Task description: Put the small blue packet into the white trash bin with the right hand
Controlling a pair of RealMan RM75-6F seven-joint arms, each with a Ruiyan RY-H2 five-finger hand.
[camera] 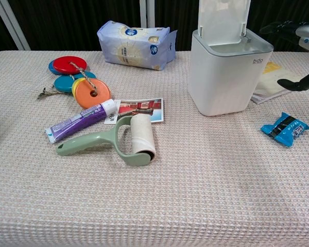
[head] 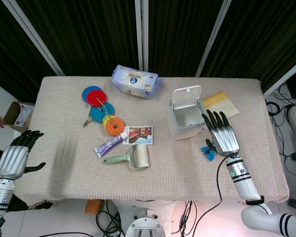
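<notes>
head view shows the small blue packet lying on the bench, partly hidden under the right robot hand, which hangs above it with fingers straight and spread, holding nothing; chest view shows the same packet flat on the woven cloth, clear of the hand, with only dark fingertips and a thumb visible at the right edge; the white trash bin stands just to the packet's left and a little further back, its lid tipped up and open; a yellow booklet lies behind the bin, partly tucked beside it; further left sit a lint roller with a green handle, a purple tube and a small picture card, close together; beyond them a string of coloured discs and a pale blue tissue pack near the far edge; the left robot hand hangs off the bench's left side, fingers loosely spread and empty.
</notes>
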